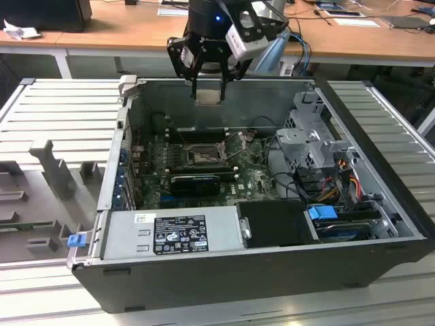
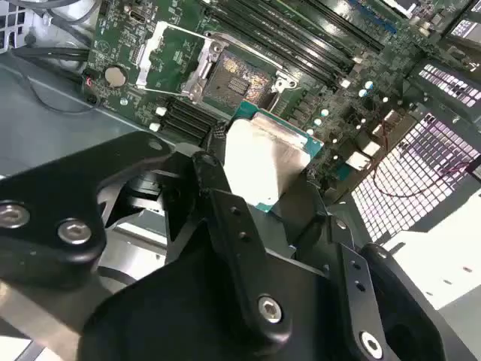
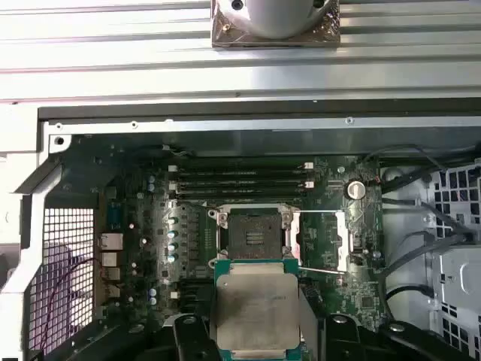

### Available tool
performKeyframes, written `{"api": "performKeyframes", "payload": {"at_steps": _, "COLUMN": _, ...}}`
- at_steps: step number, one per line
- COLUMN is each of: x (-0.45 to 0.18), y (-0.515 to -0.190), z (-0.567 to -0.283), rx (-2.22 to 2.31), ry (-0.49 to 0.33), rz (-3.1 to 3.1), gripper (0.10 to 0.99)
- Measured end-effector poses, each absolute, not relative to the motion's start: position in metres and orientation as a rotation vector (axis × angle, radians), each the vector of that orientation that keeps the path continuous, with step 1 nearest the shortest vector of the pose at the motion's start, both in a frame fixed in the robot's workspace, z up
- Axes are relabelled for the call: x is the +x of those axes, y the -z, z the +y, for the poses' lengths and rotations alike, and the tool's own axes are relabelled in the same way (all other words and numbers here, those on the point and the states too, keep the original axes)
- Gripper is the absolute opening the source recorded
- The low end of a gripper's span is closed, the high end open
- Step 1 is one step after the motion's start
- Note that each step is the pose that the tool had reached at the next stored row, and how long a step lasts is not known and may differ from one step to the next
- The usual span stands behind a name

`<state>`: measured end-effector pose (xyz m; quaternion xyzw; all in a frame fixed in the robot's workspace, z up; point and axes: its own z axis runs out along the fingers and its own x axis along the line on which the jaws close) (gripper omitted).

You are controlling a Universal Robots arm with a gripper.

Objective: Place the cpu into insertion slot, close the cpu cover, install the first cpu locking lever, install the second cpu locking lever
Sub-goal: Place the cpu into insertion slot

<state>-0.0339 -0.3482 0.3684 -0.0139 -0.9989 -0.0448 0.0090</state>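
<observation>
Your arm comes in from above at the far side of the open computer case [image 1: 272, 272], wrist turned so the gripper [image 1: 208, 87] points straight down over the case interior. It hangs high, about level with the case's upper rim in the exterior view, well apart from the motherboard [image 1: 253, 182] below.

The gripper is closed on the cpu [image 3: 258, 310], pinching it by two opposite edges. The pale metal top of the chip faces both wrist cameras, with a green border showing round it.

The insertion slot [image 3: 252, 232] lies open on the board, its pin field bare and nothing seated in it. The cpu cover [image 3: 322, 241] is swung away, lying just beside the socket. In the first wrist view the held chip sits just beside the socket's frame — near, but not over the pin field.
</observation>
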Motion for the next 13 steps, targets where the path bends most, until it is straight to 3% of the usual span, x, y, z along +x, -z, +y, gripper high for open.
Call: {"api": "performKeyframes", "payload": {"at_steps": 13, "x": -0.0338, "y": -0.3665, "z": -0.3482, "rx": -0.597, "ry": 0.139, "rz": -3.079, "gripper": 0.529}}
